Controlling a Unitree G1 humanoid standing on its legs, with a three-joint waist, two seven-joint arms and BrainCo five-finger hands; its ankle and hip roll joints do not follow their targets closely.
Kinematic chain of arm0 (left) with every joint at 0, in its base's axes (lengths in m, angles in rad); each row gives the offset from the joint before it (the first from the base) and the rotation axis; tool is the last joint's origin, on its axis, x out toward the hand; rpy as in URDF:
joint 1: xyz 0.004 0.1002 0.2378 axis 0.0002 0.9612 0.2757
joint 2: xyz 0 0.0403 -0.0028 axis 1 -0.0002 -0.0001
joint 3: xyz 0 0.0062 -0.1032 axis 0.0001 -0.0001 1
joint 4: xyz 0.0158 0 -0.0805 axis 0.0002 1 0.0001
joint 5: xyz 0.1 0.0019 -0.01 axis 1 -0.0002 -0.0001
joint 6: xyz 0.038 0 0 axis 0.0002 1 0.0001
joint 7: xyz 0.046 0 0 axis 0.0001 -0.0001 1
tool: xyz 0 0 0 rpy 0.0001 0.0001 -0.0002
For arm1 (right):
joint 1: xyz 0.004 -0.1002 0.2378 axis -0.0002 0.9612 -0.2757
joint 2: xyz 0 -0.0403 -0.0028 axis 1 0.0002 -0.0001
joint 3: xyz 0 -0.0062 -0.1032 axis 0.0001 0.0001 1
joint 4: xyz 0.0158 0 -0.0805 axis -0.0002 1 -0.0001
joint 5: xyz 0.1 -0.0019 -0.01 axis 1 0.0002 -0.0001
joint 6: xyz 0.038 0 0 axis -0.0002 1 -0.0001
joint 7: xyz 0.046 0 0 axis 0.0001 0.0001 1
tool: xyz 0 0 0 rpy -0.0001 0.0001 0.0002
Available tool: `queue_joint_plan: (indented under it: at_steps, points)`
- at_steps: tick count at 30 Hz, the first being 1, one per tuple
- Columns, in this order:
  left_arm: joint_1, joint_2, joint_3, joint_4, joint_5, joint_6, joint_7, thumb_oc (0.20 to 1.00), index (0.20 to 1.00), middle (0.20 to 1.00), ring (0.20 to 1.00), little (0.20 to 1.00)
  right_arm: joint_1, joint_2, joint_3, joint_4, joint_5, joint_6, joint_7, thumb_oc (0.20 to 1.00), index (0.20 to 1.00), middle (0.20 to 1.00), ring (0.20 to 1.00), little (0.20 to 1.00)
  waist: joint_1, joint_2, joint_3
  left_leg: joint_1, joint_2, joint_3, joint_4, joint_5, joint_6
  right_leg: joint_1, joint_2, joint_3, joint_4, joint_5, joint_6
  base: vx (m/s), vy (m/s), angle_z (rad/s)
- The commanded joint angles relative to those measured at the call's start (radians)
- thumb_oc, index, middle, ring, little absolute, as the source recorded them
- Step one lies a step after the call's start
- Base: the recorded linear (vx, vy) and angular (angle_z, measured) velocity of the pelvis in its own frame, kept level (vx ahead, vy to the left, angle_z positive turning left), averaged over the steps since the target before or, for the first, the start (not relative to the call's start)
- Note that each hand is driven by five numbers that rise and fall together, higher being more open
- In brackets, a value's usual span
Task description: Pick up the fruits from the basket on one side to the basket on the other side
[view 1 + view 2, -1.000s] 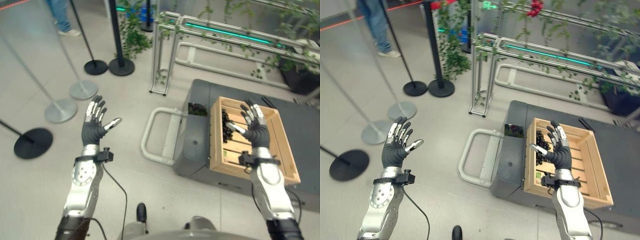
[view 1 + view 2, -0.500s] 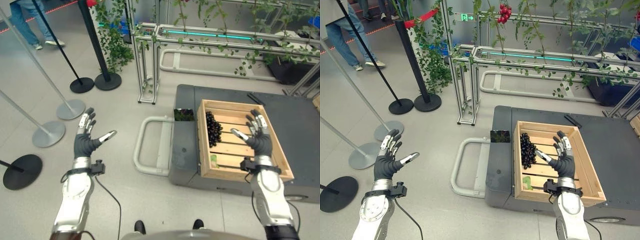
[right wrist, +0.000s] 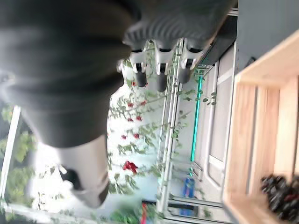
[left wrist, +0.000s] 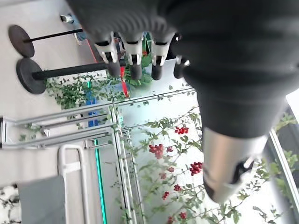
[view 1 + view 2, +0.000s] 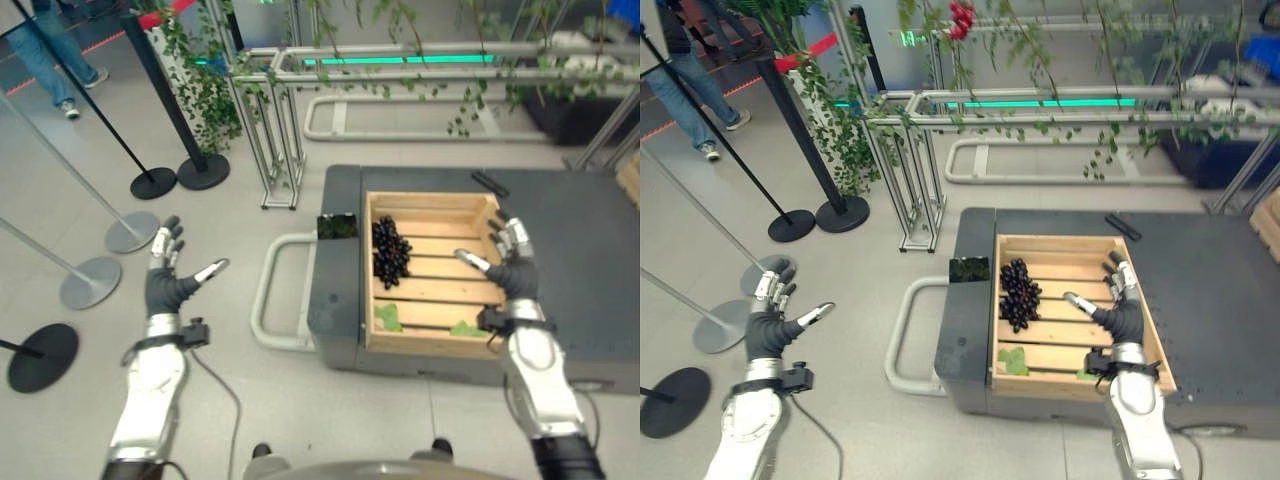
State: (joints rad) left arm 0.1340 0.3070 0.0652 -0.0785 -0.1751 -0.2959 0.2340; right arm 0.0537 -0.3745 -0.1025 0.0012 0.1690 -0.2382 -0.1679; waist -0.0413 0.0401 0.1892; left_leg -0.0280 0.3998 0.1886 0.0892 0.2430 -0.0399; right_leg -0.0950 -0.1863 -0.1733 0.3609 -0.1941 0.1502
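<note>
Right hand point(image 5: 512, 272) is hovering, fingers spread, empty, over the crate point(image 5: 432, 342); the grapes point(image 5: 389, 250), at its left edge, are likely soft, best lifted by the stem.

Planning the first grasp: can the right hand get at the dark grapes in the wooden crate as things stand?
Probably yes. The right hand is open over the wooden crate, which has no lid, and the grapes lie uncovered at its other side with nothing between. The left hand is open over the floor, well away.
</note>
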Motion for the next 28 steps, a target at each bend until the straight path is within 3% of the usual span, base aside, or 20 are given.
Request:
queue_joint_plan:
  at_steps: [1,4,6,8,9,10,15,28]
  points:
    - [-0.036,0.054,0.039,-0.082,-0.034,-0.042,-0.027,1.0,1.0,1.0,1.0,1.0,-0.054,-0.007,-0.014,-0.125,0.018,-0.07,0.0,1.0,1.0,1.0,1.0,1.0,-0.015,-0.041,0.017,0.024,0.062,0.093,0.079,0.005,-0.105,0.058,0.026,0.005,-0.124,0.036,-0.022,-0.06,-0.527,0.39]
    - [-0.042,0.051,0.019,-0.077,-0.024,-0.044,-0.045,1.0,1.0,1.0,1.0,1.0,-0.055,-0.021,-0.011,-0.124,0.031,-0.061,0.014,1.0,1.0,1.0,1.0,1.0,0.016,-0.058,0.022,-0.034,-0.146,-0.018,0.139,-0.137,-0.073,0.101,0.04,-0.006,-0.214,0.078,-0.031,-0.04,-0.389,-0.05]
    - [-0.043,0.042,0.012,-0.069,-0.04,-0.041,-0.057,1.0,1.0,1.0,1.0,1.0,-0.033,-0.016,-0.024,-0.124,0.031,-0.06,0.019,1.0,1.0,1.0,1.0,1.0,0.005,-0.068,0.007,-0.039,-0.198,0.031,0.141,-0.173,-0.064,0.124,0.055,-0.025,-0.264,0.094,-0.04,0.0,-0.309,-0.03]
    - [-0.049,0.044,0.003,-0.071,-0.02,-0.04,-0.061,1.0,1.0,1.0,1.0,1.0,-0.03,-0.009,-0.028,-0.114,0.03,-0.058,0.015,1.0,1.0,1.0,1.0,1.0,0.018,-0.065,-0.002,-0.056,-0.315,-0.005,0.129,-0.24,-0.037,0.138,0.071,-0.026,-0.299,0.105,-0.046,0.04,-0.199,0.38]
    - [-0.043,0.038,0.002,-0.073,-0.017,-0.041,-0.057,1.0,1.0,1.0,1.0,1.0,-0.031,-0.006,-0.026,-0.104,0.025,-0.06,0.013,1.0,1.0,1.0,1.0,1.0,0.025,-0.058,-0.005,-0.039,-0.344,-0.033,0.092,-0.265,-0.029,0.143,0.08,-0.025,-0.298,0.105,-0.043,0.04,-0.116,0.02]
    - [-0.041,0.036,0.006,-0.074,-0.023,-0.04,-0.063,1.0,1.0,1.0,1.0,1.0,-0.029,-0.001,-0.029,-0.103,0.022,-0.057,0.015,1.0,1.0,1.0,1.0,1.0,0.016,-0.057,-0.009,-0.013,-0.322,-0.015,0.058,-0.253,-0.03,0.145,0.084,-0.026,-0.306,0.112,-0.04,0.05,-0.075,-0.28]
    - [-0.049,0.023,-0.009,-0.076,-0.054,-0.038,-0.074,1.0,1.0,1.0,1.0,1.0,-0.025,0.021,-0.031,-0.095,0.034,-0.055,0.022,1.0,1.0,1.0,1.0,1.0,0.006,-0.052,-0.034,0.041,-0.29,-0.001,-0.049,-0.204,-0.057,0.184,0.079,-0.06,-0.407,0.15,-0.025,0.03,-0.03,-0.09]
    - [-0.033,0.006,-0.019,-0.076,-0.105,-0.025,-0.114,1.0,1.0,1.0,1.0,1.0,0.001,0.036,-0.034,-0.092,0.073,-0.056,0.064,1.0,1.0,1.0,1.0,1.0,0.001,-0.051,-0.055,0.119,-0.283,0.0,-0.129,-0.202,-0.056,0.227,0.079,-0.082,-0.432,0.158,-0.019,0.02,0.014,0.05]
